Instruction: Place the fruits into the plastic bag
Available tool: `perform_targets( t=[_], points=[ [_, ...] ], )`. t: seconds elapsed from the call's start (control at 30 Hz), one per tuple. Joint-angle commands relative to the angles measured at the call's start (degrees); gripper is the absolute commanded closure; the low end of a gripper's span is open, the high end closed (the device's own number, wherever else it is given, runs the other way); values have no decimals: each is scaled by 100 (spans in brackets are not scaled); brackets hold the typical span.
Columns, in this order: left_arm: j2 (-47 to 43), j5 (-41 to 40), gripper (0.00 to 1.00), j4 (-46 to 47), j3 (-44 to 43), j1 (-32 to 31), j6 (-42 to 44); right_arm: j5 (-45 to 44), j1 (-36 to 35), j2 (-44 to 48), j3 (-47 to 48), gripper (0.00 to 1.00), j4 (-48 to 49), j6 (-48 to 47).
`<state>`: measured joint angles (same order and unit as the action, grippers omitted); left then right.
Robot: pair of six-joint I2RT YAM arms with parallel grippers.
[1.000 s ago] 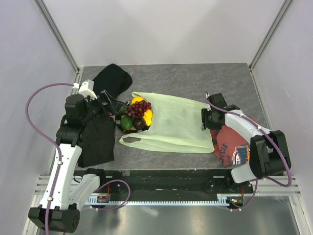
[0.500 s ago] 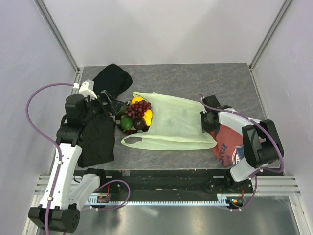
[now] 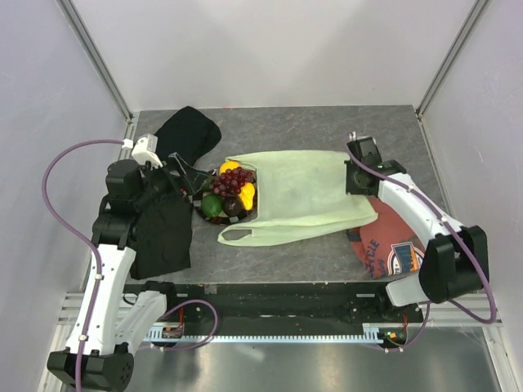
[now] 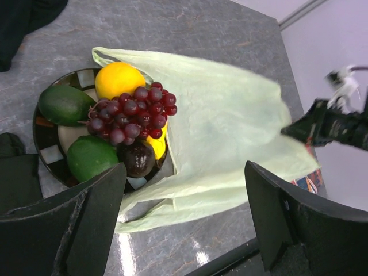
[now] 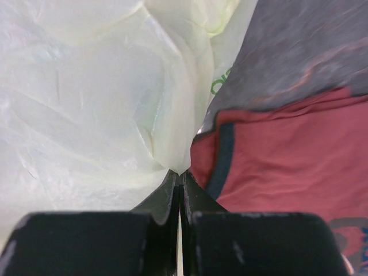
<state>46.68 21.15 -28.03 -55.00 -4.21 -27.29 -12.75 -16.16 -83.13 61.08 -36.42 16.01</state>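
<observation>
The fruits sit heaped on a dark plate [image 3: 201, 214]: purple grapes [image 3: 235, 180], a yellow lemon [image 3: 230, 167], a green one [image 3: 212, 205] and a dark brown one [image 3: 234, 207]. The pale green plastic bag [image 3: 302, 196] lies to their right, its mouth edge against the plate. My right gripper [image 3: 353, 175] is shut on the bag's right end, and the film [image 5: 86, 103] bunches into the closed tips [image 5: 180, 175]. My left gripper [image 3: 184, 175] hovers open left of the plate. Its wrist view shows the grapes [image 4: 132, 112], the bag [image 4: 230, 121] and a handle loop [image 4: 155, 201] between wide fingers [image 4: 183, 190].
One black cloth [image 3: 188, 129] lies at the back left and another [image 3: 163, 233] is under my left arm. A red printed shirt [image 3: 388, 245] lies under the bag's right end, and it fills the right of the right wrist view [image 5: 287, 149]. Walls close in on three sides.
My right gripper has shut on the bag's right end and moved it up and back. The bag has slid to the right, its near handle loop trailing along. My left arm has barely shifted.
</observation>
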Motion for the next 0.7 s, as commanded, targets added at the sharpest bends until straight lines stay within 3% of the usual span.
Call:
perform_targets(
  t=[0.0, 0.17, 0.43, 0.47, 0.5, 0.53, 0.57, 0.63, 0.67],
  points=[
    [35, 521, 10, 289, -142, 25, 294, -939, 113, 333, 712, 100, -584, -107],
    [87, 873, 11, 623, -72, -106, 128, -1439, 289, 298, 774, 100, -673, -344],
    [438, 496, 12, 1150, 157, -1327, -136, -2161, 614, 149, 423, 100, -533, -625],
    [509, 461, 12, 1212, 157, -1511, -162, -2179, 640, 113, 405, 94, -480, -625],
    [605, 452, 12, 1265, 183, -1565, -241, -2196, 632, 9, 405, 81, -445, -634],
    [658, 469, 12, 1404, 200, -1600, -294, -2222, 632, -53, 422, 47, -427, -643],
    [685, 487, 12, 1484, 218, -1627, -408, -2240, 632, -184, 466, 33, -444, -617],
    [729, 478, 11, 1729, 288, -1618, -479, -2267, 641, -265, 764, 22, -549, -485],
    [738, 417, 11, 1774, 306, -1627, -505, -2214, 623, -221, 878, 21, -567, -433]
  ],
)
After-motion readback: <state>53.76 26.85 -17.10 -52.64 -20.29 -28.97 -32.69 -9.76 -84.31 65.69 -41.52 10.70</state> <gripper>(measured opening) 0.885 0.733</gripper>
